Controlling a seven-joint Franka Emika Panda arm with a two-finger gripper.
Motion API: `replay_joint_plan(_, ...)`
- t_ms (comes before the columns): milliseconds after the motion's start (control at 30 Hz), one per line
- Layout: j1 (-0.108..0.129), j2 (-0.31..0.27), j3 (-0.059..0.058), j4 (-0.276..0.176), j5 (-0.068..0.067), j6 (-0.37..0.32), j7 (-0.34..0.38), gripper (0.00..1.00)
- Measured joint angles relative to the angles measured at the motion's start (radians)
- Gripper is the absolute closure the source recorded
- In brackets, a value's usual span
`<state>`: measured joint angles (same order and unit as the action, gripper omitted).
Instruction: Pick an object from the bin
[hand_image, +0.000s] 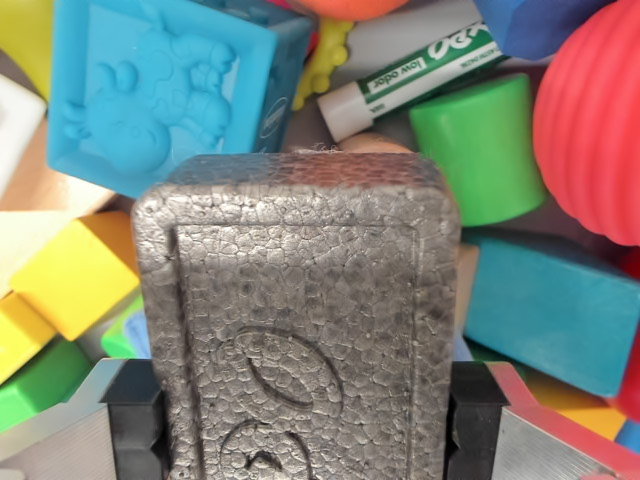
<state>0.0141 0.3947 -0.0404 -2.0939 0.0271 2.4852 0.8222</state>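
Gripper (305, 425) clamps grey foam block (300, 310); apparently above toys.

Bright, even light; toys hide any floor

From here the wrist view is bright and evenly lit — colours saturated, no harsh glare. I see soft sheen on the grey foam block (300, 320), whose pebbled texture is sharp. The marker (415, 68) label reads clearly. Shadows are dark only in gaps between toys, and under the blue cube (165, 90). The red ball (590, 120) shows a gentle highlight — edges slightly soft.
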Motion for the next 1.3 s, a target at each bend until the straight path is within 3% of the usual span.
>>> replay_joint_plan(667, 0.0, -0.132, -0.002, 0.019, -0.007, -0.149, 0.004, 1.0)
replay_joint_plan(1300, 0.0, -0.241, -0.002, 0.095, -0.014, -0.333, 0.008, 1.0)
